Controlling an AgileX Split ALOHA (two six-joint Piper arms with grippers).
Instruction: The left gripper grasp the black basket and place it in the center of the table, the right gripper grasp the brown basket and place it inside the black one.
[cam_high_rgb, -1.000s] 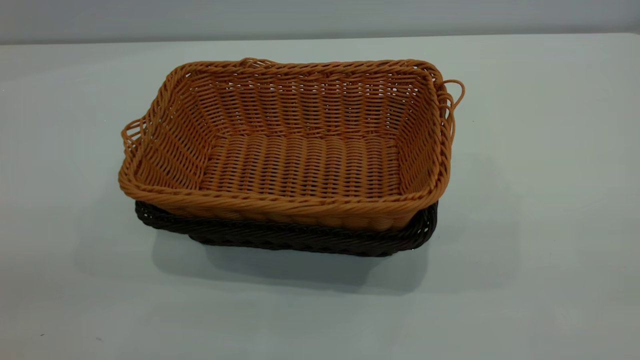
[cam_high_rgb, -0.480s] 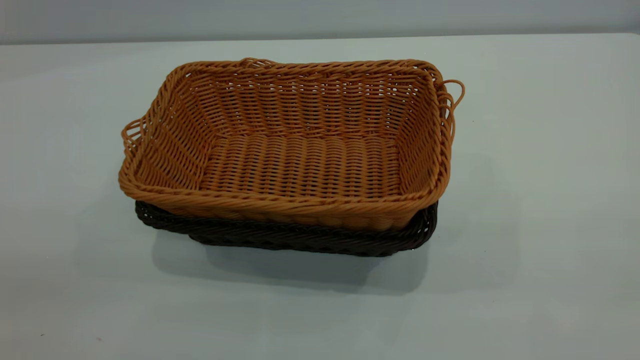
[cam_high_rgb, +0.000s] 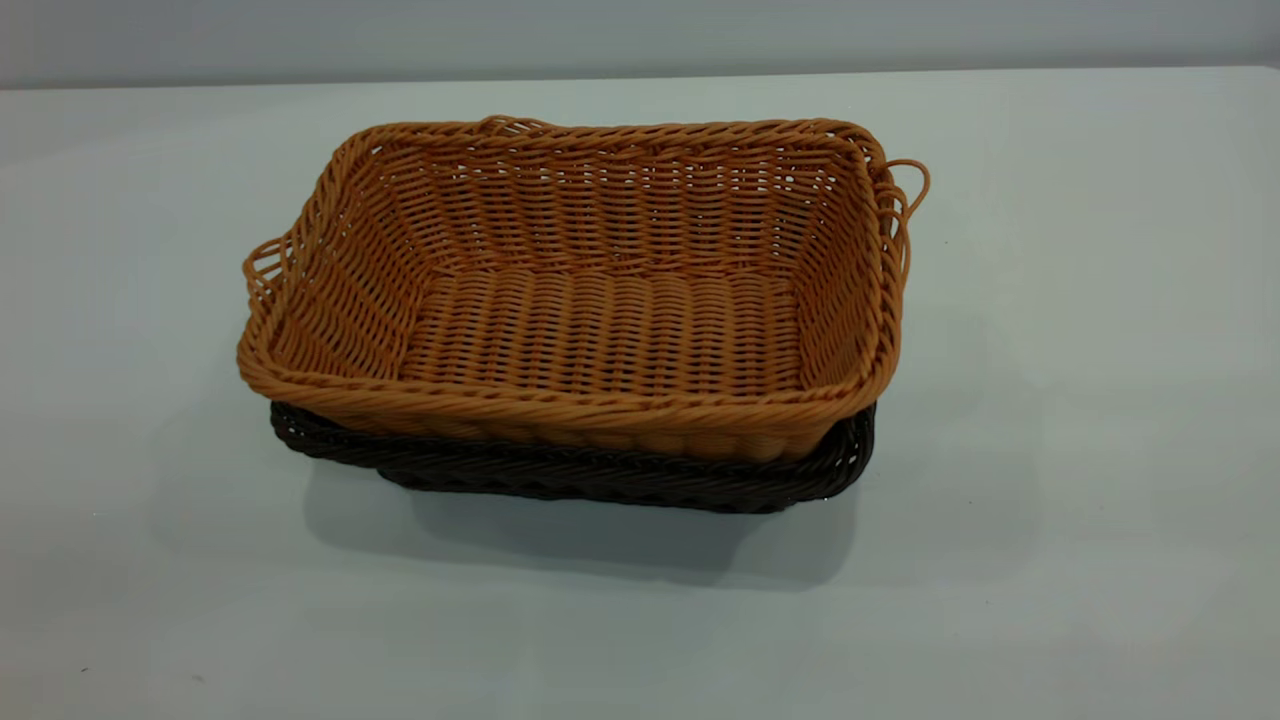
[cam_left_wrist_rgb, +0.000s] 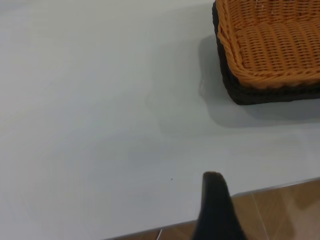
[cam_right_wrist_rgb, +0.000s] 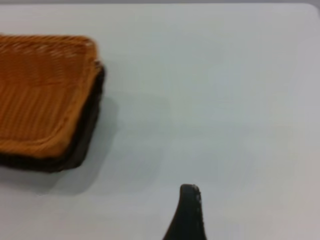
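Note:
The brown basket (cam_high_rgb: 590, 290) sits nested inside the black basket (cam_high_rgb: 620, 485) in the middle of the table (cam_high_rgb: 1080, 400). Only the black basket's rim and near wall show beneath it. Both baskets also show in the left wrist view, brown (cam_left_wrist_rgb: 275, 42) in black (cam_left_wrist_rgb: 260, 94), and in the right wrist view, brown (cam_right_wrist_rgb: 40, 90) in black (cam_right_wrist_rgb: 87, 135). Neither arm shows in the exterior view. My left gripper (cam_left_wrist_rgb: 247, 210) is pulled back over the table's edge, far from the baskets, open and empty, with one finger (cam_left_wrist_rgb: 215, 205) showing. My right gripper (cam_right_wrist_rgb: 225, 215) is also clear of the baskets, open and empty, with one finger (cam_right_wrist_rgb: 189, 215) showing.
The table edge (cam_left_wrist_rgb: 260, 189) runs just under the left gripper, with brown tiled floor (cam_left_wrist_rgb: 285, 215) beyond it. A grey wall (cam_high_rgb: 640, 35) stands behind the table's far edge.

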